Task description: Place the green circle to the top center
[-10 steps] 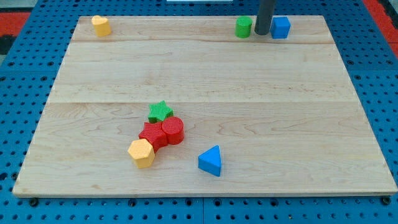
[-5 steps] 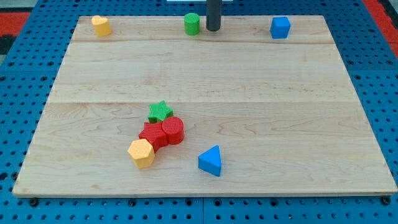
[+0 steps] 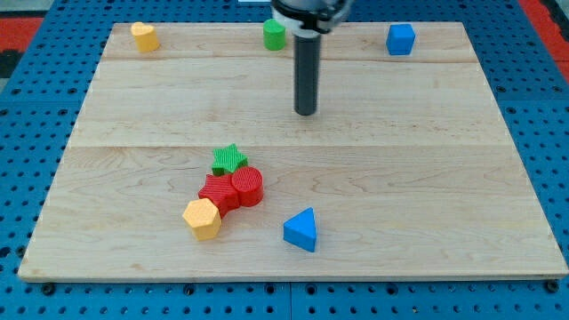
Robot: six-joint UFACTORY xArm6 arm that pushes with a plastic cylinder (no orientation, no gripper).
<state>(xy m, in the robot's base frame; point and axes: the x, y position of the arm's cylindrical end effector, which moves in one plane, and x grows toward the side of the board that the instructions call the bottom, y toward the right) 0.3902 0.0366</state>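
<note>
1. We are looking down at a wooden board (image 3: 498, 160) sitting on a blue table full of holes (image 3: 551, 107).
2. The green circle (image 3: 274, 35) is sitting at the view's top edge of the board, close to the middle from left to right.
3. My tip (image 3: 306, 112) is resting on bare wood below the green circle and a little to the view's right of it, well apart from it.
4. My tip is touching no block. We have no jaws here, only a straight dark rod, so nothing is being held.
5. A yellow block (image 3: 144, 36) is sitting in the view's top left corner, and a blue cube (image 3: 401, 39) is sitting near the view's top right.
6. A green star (image 3: 228, 159) is lying below my tip and to the view's left, well apart from it.
7. Just under the star, a red round block (image 3: 248, 187) and another red block (image 3: 217, 192) are pressing together.
8. A yellow hexagon (image 3: 202, 218) is touching the red blocks at their lower left.
9. A blue triangle (image 3: 301, 229) is lying alone to the view's right of that bunch.
</note>
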